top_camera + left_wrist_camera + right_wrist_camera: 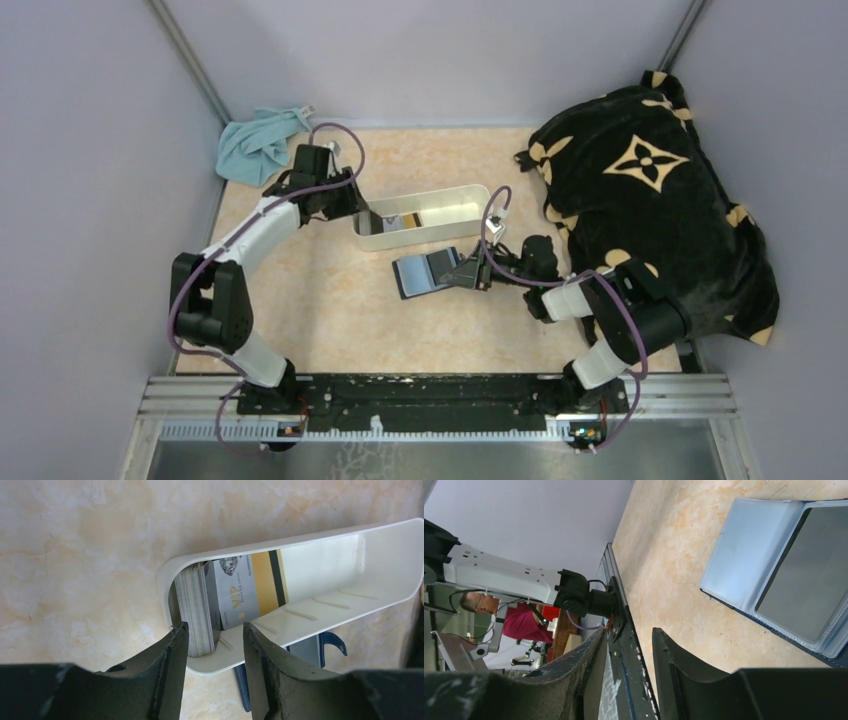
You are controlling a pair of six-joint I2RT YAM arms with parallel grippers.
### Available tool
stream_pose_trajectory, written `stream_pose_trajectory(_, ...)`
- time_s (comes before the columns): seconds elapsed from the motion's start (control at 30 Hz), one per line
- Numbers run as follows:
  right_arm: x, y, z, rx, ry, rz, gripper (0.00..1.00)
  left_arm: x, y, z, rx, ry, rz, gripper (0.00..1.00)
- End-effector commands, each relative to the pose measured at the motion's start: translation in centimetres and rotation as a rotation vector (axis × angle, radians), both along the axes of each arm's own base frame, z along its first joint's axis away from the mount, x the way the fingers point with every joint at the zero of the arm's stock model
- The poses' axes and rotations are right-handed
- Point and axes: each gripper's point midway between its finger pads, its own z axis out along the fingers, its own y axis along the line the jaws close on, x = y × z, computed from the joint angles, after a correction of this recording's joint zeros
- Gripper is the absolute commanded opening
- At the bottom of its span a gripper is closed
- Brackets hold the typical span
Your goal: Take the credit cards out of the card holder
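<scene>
Credit cards (195, 610) on edge in white tray (390, 545) may be knocked over if open-jawed L gripper (215, 630) is lifted skewed; R gripper (629, 632) empty, open.

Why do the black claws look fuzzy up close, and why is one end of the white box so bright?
Left wrist view: the left gripper sits right by the lens, so it looks soft, while the VIP card is crisp; light washes out the white tray at its far end. Right wrist view: the right gripper is soft too, the card holder sharp. Top view: even light, faint shadows.
</scene>
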Motion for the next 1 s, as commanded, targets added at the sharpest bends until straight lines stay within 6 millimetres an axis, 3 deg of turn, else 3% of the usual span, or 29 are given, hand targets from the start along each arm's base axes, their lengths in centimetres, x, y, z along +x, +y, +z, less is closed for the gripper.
stream_pose_trajectory(0.0, 0.9, 0.0, 2.3, -0.002, -0.114, -0.009, 0.39, 0.2, 0.0, 2.7, -0.037, -0.097, 0.009, 0.51)
stream_pose_trajectory(0.13, 2.2, -0.5, 2.2, -0.102, -0.168, -0.065, 0.39, -0.8, -0.6, 6.4, -0.102, -0.234, -0.029, 0.47)
stream_pose_trajectory(0.23, 3.8, -2.2, 0.2, -0.349, -0.191, -0.159, 0.39, -2.6, -1.0, 8.8, -0.169, -0.338, -0.04, 0.46)
stream_pose_trajectory(0.33, 5.1, -4.2, 0.3, -0.505, -0.259, -0.24, 0.42, -5.0, -2.0, 8.9, -0.172, -0.376, -0.06, 0.47)
stream_pose_trajectory(0.4, 5.6, -5.0, 0.3, -0.545, -0.284, -0.272, 0.56, -6.9, -3.7, 9.1, -0.169, -0.417, -0.111, 0.46)
stream_pose_trajectory(0.5, 6.0, -5.5, -1.0, -0.576, -0.255, -0.307, 0.59, -9.7, -7.4, 8.3, -0.178, -0.451, -0.225, 0.41)
stream_pose_trajectory(0.57, 6.2, -5.1, -2.1, -0.572, -0.216, -0.296, 0.55, -11.5, -9.8, 7.1, -0.22, -0.433, -0.291, 0.34)
stream_pose_trajectory(0.6, 6.2, -4.8, -2.5, -0.561, -0.196, -0.288, 0.47, -12.2, -10.7, 6.2, -0.243, -0.412, -0.311, 0.25)
stream_pose_trajectory(0.67, 6.3, -4.4, -3.1, -0.542, -0.159, -0.281, 0.01, -13.1, -12.2, 4.2, -0.279, -0.358, -0.339, 0.01)
stream_pose_trajectory(0.77, 6.5, -4.2, -3.9, -0.539, -0.137, -0.281, 0.0, -14.2, -14.4, 1.5, -0.302, -0.301, -0.4, 0.0)
stream_pose_trajectory(0.97, 6.9, -4.4, -4.5, -0.555, -0.135, -0.299, 0.0, -13.8, -17.0, -1.7, -0.275, -0.237, -0.46, 0.0)
